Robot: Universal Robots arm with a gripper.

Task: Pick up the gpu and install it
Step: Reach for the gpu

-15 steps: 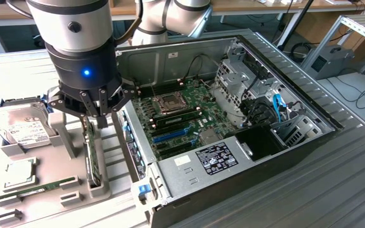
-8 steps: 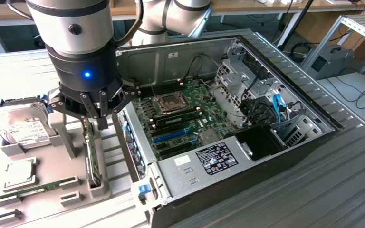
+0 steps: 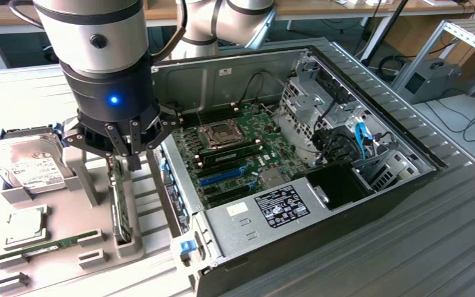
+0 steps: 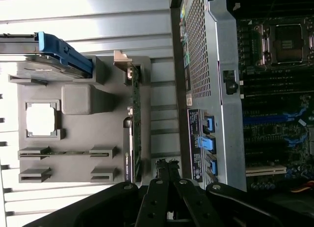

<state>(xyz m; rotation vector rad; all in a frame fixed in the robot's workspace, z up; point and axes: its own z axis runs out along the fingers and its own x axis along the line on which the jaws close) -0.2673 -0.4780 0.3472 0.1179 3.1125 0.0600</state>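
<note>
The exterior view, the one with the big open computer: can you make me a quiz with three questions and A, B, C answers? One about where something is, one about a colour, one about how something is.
1. Where is the thin green graphics card with the silver end bracket?
A. Plugged in inside the computer
B. Standing on edge in the grey plastic holder
C. Lying flat on the silver hard drive

2. What colour is the small round light on the robot arm's black wrist?
A. Red
B. Yellow
C. Blue

3. How is the black metal computer case?
A. Its side is open
B. It is closed all round
C. It is packed in a box

Answers:
1 B: the card stands in the holder's slot, outside the case.
2 C: the light glows blue.
3 A: the green motherboard shows inside.
</note>
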